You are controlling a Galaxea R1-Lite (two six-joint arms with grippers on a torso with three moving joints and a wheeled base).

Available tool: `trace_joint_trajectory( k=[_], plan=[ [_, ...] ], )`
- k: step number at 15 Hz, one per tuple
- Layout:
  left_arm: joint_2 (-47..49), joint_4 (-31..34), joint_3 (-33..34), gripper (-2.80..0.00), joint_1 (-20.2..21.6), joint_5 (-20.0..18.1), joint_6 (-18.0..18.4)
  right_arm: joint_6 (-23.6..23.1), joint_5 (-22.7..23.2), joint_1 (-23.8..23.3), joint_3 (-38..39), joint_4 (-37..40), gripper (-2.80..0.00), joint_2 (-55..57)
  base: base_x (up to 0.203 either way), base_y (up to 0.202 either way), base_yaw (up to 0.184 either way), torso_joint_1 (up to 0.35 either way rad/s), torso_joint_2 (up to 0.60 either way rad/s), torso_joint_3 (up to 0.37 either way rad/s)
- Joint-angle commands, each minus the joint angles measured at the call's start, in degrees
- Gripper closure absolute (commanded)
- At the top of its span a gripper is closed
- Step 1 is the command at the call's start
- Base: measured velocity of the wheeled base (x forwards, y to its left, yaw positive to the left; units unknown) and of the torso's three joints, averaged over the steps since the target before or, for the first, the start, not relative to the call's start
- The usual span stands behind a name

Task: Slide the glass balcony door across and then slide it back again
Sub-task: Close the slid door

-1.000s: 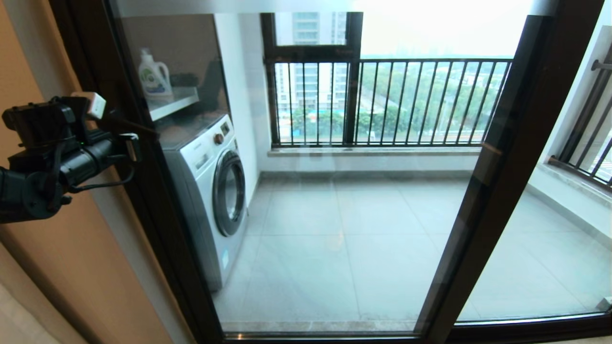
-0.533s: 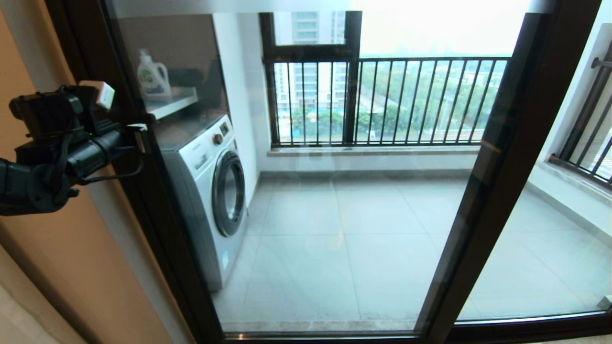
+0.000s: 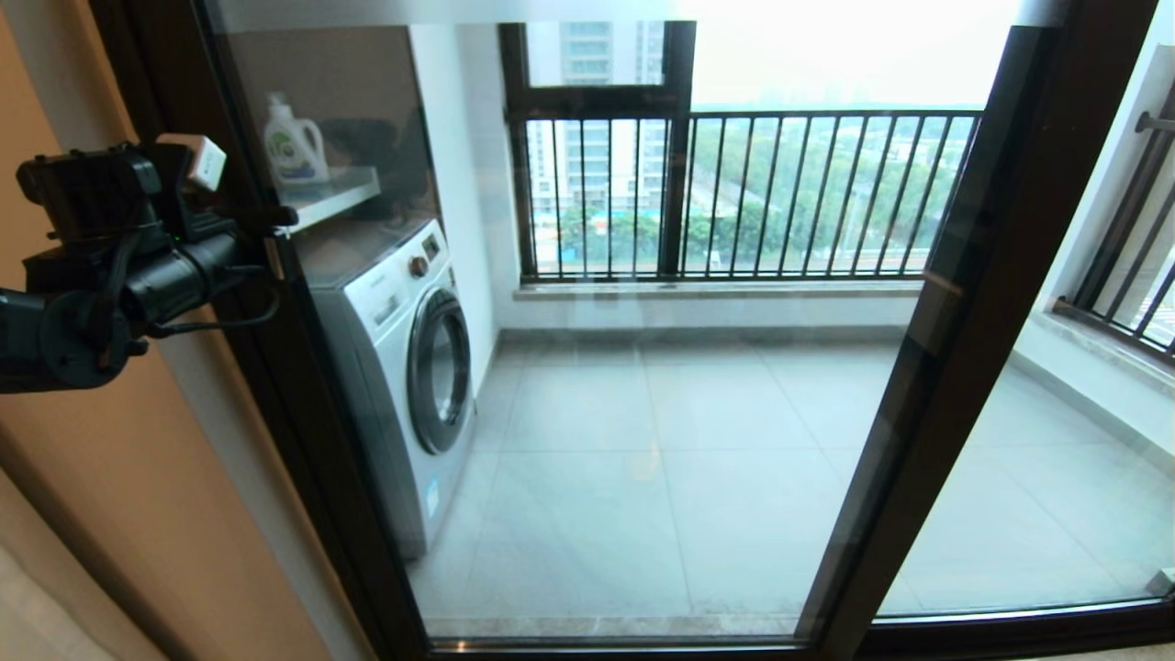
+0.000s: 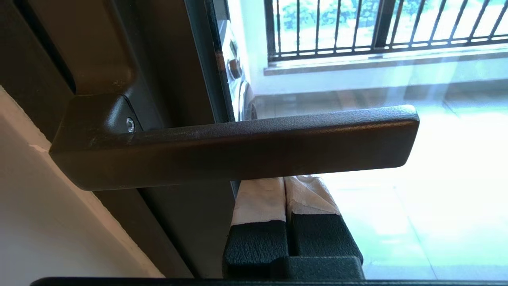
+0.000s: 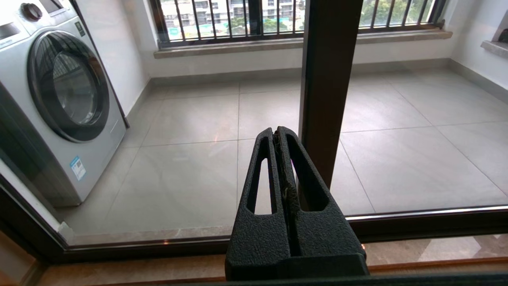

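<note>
The left gripper (image 4: pixel 284 198), its white-wrapped fingertips (image 4: pixel 258 200) pressed together with nothing between them, sits directly beneath the dark bar handle (image 4: pixel 238 147) of the glass balcony door (image 3: pixel 587 386), the tips reaching to the handle's underside; whether they actually touch it cannot be told, since the handle covers their ends. The door's dark brown frame upright (image 3: pixel 275 367) runs just beside the gripper, and its glass pane stretches away from the tool toward the far upright (image 3: pixel 945 349). In the head view the gripper (image 3: pixel 262 229) is mostly masked by the arm's own black wrist housing and a small white block. Beyond the glass, a shelf (image 3: pixel 330 197) just past the gripper carries a white detergent bottle (image 3: pixel 296 142) standing upright, with a dark shape beside it that is too dim to identify. Below the shelf stands a washing machine (image 3: pixel 404 367), its round door closed and its drum contents impossible to make out. The right gripper (image 5: pixel 279 137), fingers closed together on nothing, hangs low in front of the glass near the far upright (image 5: pixel 327 79); it is out of the head camera's view.
</note>
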Motion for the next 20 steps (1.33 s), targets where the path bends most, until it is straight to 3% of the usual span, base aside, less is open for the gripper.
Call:
trace_joint_trajectory(
  k=[1, 5, 9, 17, 20],
  plan=[
    [-0.83, -0.72, 0.0, 0.0, 0.0, 0.0, 0.02, 0.02, -0.02, 0.02, 0.7, -0.05, 0.0, 0.07, 0.0, 0.0, 0.0, 0.0, 0.0, 0.0],
    [-0.74, -0.76, 0.53, 0.0, 0.04, 0.18, 0.02, 0.02, -0.02, 0.02, 0.7, -0.05, 0.0, 0.07, 0.0, 0.0, 0.0, 0.0, 0.0, 0.0],
    [-1.0, -1.87, 5.91, 0.0, 0.2, 0.18, -0.01, 0.02, -0.02, 0.02, 0.7, -0.05, 0.0, 0.07, 0.0, 0.0, 0.0, 0.0, 0.0, 0.0],
    [-2.15, -2.74, 7.18, 0.0, 0.84, 0.18, -0.14, 0.02, -0.02, 0.02, 0.7, -0.05, 0.0, 0.07, 0.0, 0.0, 0.0, 0.0, 0.0, 0.0],
    [-5.83, -3.68, 13.79, 0.0, 2.84, -0.47, -0.22, 0.02, -0.02, 0.02, 0.7, -0.05, 0.0, 0.07, 0.0, 0.0, 0.0, 0.0, 0.0, 0.0]
  ],
)
